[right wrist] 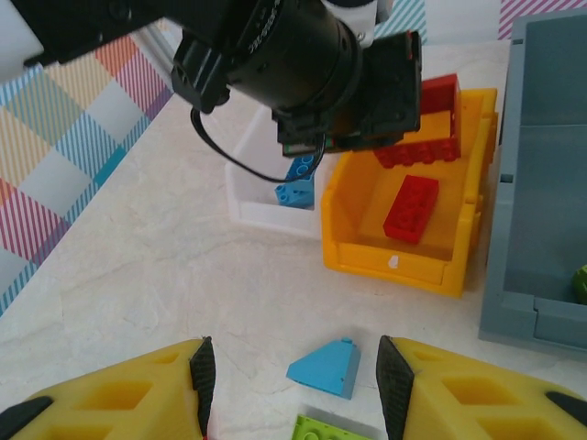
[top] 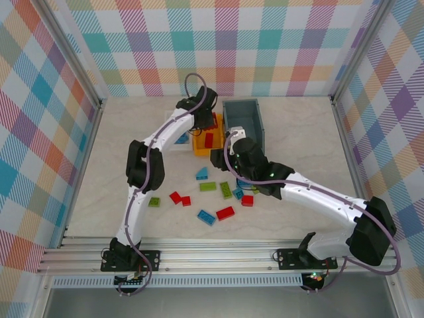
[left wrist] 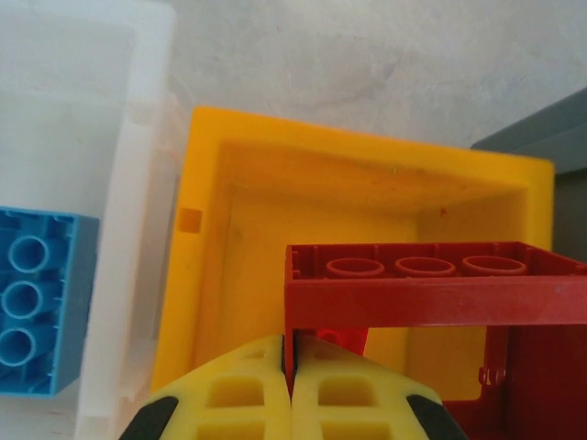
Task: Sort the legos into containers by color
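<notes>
Left gripper is pinched on 1 thin wall of the red frame, hanging over the orange bin. It's light, stiff, slick plastic, so an edge grip can swing. Right gripper is wide over a blue wedge on the worktop; I'd grab its flat sides.

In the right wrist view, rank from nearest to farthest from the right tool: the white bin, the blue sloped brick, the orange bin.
1. Blue sloped brick, on the table just ahead of the right tool.
2. Orange bin, ahead, slightly right.
3. White bin, farther back, left.
</notes>
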You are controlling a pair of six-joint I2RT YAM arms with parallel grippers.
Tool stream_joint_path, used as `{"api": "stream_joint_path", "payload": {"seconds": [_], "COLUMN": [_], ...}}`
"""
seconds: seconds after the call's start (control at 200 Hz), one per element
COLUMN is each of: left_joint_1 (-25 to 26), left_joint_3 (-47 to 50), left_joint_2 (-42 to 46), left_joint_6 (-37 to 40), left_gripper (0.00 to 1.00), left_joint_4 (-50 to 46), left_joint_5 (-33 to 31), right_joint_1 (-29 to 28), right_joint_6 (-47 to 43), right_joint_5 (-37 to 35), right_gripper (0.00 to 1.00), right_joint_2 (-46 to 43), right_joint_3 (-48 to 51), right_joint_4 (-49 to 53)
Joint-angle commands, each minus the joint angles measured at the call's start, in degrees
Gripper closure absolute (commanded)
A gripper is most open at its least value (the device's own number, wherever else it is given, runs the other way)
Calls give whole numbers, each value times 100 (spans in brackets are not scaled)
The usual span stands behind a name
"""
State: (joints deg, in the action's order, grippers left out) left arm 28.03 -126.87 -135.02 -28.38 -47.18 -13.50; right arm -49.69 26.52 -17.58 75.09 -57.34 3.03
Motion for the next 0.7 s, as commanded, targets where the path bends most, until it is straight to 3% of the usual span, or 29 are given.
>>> {"api": "stream_joint_path", "payload": {"seconds": [0.0,0.445,0.695], "left_joint_1": [-28,-31,-27], "left_joint_3": [-105,-116,-173], "left_joint_2": [-36,-305,82], "left_joint_6": [108,110,149], "left_gripper": [100,100,77], "left_joint_4": [-210,-331,-390], "left_joint_5": [36,96,281], "right_joint_1": [75,161,179], "right_joint_6": [126,285,269], "right_joint_5": [-9,58,125], "right_gripper": [48,47,47], "right_joint_2": [-55,-131,-219], "right_joint_3": [-60,39,61], "right_joint_4": [-144,70,226]}}
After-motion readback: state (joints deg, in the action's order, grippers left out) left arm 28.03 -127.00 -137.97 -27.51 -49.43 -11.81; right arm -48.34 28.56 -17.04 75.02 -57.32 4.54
